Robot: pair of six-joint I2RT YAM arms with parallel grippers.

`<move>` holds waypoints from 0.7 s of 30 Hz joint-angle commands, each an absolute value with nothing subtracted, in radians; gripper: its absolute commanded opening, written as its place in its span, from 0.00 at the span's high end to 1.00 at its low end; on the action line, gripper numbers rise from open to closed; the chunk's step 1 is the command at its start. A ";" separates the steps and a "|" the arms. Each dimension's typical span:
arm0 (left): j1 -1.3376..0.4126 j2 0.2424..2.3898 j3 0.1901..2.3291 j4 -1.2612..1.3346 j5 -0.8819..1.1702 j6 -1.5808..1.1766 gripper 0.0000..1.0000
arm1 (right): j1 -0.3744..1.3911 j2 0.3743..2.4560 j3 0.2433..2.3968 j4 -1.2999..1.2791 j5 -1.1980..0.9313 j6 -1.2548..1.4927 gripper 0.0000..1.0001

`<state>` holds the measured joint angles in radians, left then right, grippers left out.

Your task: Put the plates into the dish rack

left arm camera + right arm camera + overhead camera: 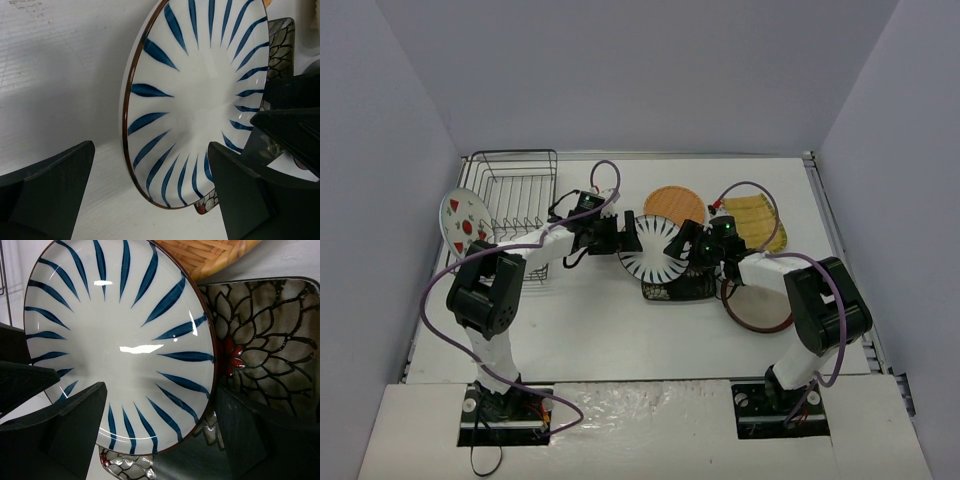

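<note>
Top external only: watermelon plate [465, 222], possibly inside dish rack [516, 190], left edge.

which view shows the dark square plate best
The right wrist view: the dark square plate fills its right side, floral linework clear, partly covered by the striped plate. The top external view shows only a dark edge below the striped plate; the left wrist view shows a corner.

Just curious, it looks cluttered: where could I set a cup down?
The table's near middle is bare, between left arm and right arm, before the striped plate. Beyond is crowded: dish rack, orange plate, oblong plate, left gripper, right gripper.
</note>
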<state>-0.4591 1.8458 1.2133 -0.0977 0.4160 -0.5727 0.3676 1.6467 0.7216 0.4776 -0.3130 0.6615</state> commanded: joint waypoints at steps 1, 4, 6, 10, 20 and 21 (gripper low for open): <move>-0.459 1.817 1.236 0.024 0.461 -0.634 0.09 | 0.382 1.672 0.730 0.450 -0.383 0.645 0.16; -0.459 1.825 1.227 0.045 0.470 -0.656 0.14 | 0.386 1.673 0.732 0.458 -0.392 0.643 0.16; -0.457 1.831 1.220 0.059 0.479 -0.674 0.20 | 0.388 1.675 0.732 0.462 -0.398 0.641 0.16; -0.455 1.850 1.193 0.100 0.499 -0.717 0.27 | 0.391 1.682 0.727 0.480 -0.410 0.642 0.16; -0.426 1.864 1.124 0.202 0.548 -0.819 0.42 | 0.393 1.689 0.706 0.518 -0.430 0.649 0.16; -0.425 1.863 1.121 0.208 0.551 -0.823 0.44 | 0.392 1.689 0.704 0.518 -0.429 0.648 0.16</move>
